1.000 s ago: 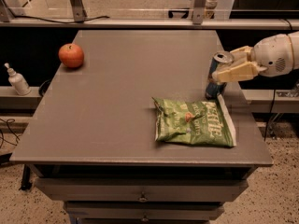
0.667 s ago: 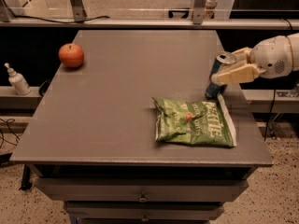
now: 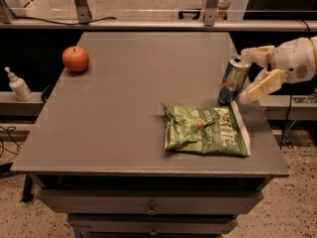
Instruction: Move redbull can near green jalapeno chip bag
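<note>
The redbull can point(image 3: 233, 81), silver with blue patches, stands slightly tilted on the grey table point(image 3: 124, 108) near its right edge. It is right behind the far right corner of the green jalapeno chip bag point(image 3: 205, 131), which lies flat. My gripper point(image 3: 253, 71) is just right of the can. It is open, with one cream finger behind the can's top and the other low to its right. The can stands free of the fingers.
A red apple point(image 3: 75, 59) sits at the table's far left. A white pump bottle point(image 3: 19, 85) stands on a lower shelf left of the table. The table's right edge is close to the can. Drawers are below the front edge.
The gripper was closed around the can. It has opened and drawn a little to the right, leaving the can standing by the bag.
</note>
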`<action>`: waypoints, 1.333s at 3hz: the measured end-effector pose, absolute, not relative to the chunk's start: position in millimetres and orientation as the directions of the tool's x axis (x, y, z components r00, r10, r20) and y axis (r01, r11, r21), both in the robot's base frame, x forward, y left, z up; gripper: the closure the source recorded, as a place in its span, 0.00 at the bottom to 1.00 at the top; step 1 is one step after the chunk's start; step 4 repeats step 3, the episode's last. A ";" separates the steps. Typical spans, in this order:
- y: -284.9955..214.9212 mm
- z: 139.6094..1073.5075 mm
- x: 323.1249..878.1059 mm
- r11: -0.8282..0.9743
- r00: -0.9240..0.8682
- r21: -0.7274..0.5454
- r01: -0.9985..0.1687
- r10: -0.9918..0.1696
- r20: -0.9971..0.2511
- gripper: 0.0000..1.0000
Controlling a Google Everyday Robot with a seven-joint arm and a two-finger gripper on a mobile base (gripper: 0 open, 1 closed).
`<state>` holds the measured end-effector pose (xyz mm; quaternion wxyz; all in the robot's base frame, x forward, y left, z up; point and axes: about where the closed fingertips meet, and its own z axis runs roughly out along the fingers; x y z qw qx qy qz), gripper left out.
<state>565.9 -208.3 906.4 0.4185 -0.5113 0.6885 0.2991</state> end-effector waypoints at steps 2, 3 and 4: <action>-317.4 925.3 572.3 0.483 -0.179 -0.117 -0.868 -0.525 -0.832 0.00; -315.2 929.6 574.6 0.480 -0.170 -0.125 -0.868 -0.524 -0.835 0.00; -315.2 929.6 574.6 0.480 -0.170 -0.125 -0.868 -0.524 -0.835 0.00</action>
